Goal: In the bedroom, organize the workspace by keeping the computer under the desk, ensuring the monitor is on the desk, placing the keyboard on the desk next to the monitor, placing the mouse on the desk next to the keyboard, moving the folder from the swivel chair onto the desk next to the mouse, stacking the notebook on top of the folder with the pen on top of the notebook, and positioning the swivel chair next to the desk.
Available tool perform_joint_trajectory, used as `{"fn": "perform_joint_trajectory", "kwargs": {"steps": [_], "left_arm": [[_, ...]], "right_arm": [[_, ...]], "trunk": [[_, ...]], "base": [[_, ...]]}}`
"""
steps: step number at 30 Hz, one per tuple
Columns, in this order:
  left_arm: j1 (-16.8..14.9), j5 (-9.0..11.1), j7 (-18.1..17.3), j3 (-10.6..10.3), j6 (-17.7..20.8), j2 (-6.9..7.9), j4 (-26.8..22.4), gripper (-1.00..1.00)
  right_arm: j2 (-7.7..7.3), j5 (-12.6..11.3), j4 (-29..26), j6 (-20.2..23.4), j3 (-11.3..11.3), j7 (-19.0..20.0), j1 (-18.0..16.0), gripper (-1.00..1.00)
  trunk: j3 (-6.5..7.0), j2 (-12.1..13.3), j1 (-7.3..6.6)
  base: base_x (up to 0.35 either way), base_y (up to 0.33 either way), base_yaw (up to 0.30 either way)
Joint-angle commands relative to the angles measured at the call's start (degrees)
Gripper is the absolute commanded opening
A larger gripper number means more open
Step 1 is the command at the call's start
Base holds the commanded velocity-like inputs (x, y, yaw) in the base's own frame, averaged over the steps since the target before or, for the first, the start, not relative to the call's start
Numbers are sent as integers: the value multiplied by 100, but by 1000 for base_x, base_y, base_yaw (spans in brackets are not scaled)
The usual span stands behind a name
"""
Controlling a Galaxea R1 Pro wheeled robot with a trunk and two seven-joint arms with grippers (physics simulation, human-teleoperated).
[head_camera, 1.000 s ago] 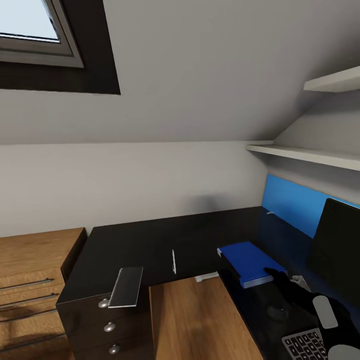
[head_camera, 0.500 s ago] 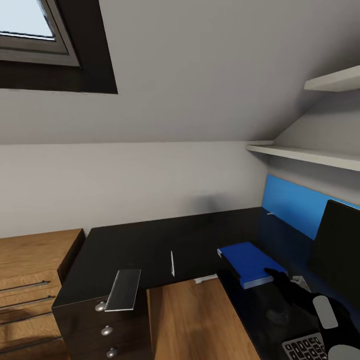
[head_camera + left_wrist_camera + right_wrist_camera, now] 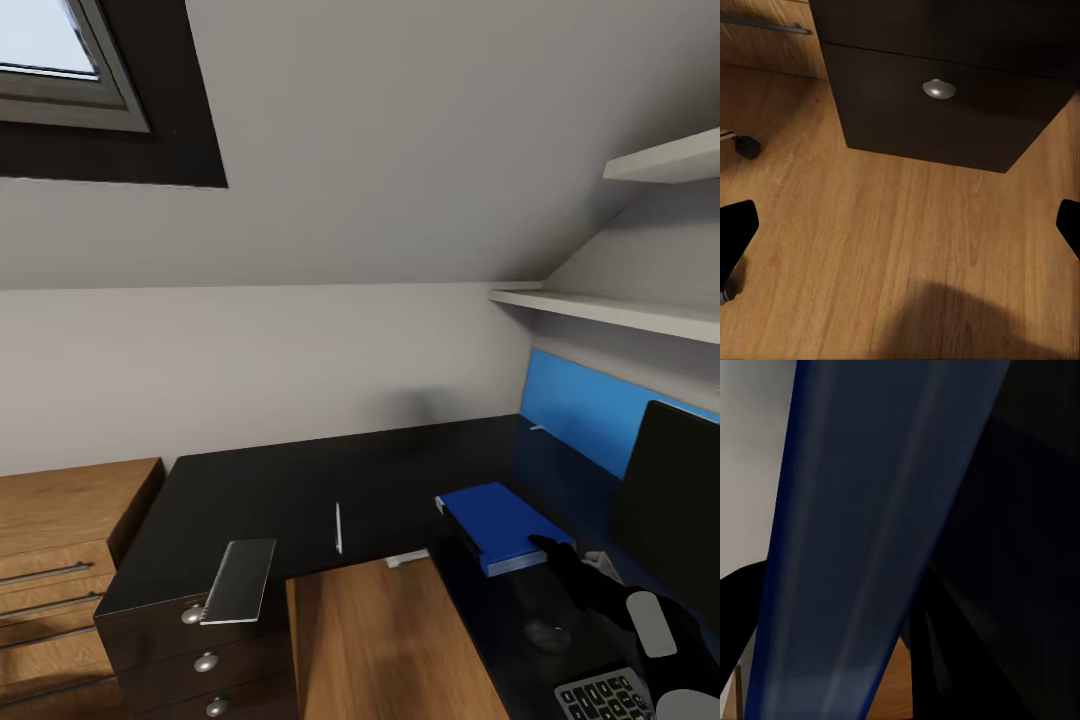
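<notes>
My whole head view slides a little: the notebook (image 3: pixel 238 582), the pen (image 3: pixel 338 527) and the drawer knobs drift leftward in frame together, and the keyboard (image 3: pixel 608 694) sinks toward the lower corner. That is my camera turning, not the things moving. The folder (image 3: pixel 503 525) is held above the worktop (image 3: pixel 300 490) in the same spot relative to my right pincer (image 3: pixel 560 555), which grips it at its near corner.

For the task, I judge the folder is still to be placed, near the mouse (image 3: pixel 548 634), and the notebook comes next; it lies on the worktop's near-left corner above the drawers, slightly over the edge, with the pen well apart from it.

Much is hard to read. The monitor (image 3: pixel 672 500) is cut off at the frame edge, the mouse is a dim lump on glossy black. My right pincer's fingers merge into one dark shape, so I cannot tell how far they are parted (the right wrist view gives a blurred blue surface). My left pincer (image 3: pixel 900 229) stands wide open, empty, above the wooden floor (image 3: pixel 870 232) facing the drawer unit.
</notes>
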Motion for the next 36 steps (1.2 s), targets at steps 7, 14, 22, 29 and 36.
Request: {"fn": "perform_joint_trajectory", "kwargs": {"steps": [7, 14, 22, 29, 36], "left_arm": [[-1, -34, 16, 43, -14, 6, 3, 100], [-3, -20, 23, 49, -14, 6, -2, 100], [-4, -18, 25, 49, -14, -2, -3, 100], [-4, -18, 25, 49, -14, -2, -3, 100], [-2, -18, 25, 49, -14, -2, -3, 100]], "right_arm": [[9, 8, -1, 23, -35, 39, -4, -100], [10, 8, -1, 22, -35, 40, -6, -100], [10, 8, -1, 22, -44, 40, -6, -100], [10, 8, -1, 22, -44, 32, -6, -100], [10, 8, -1, 24, -44, 35, -7, -100]], "trunk": [[-8, -5, 0], [-25, -45, 22], [-169, -366, 198], [-295, -646, 352], [-420, -927, 505]], "base": [[0, -51, 0], [0, -3, 0], [0, 0, 0], [0, 0, 0], [0, 0, 0]]}}
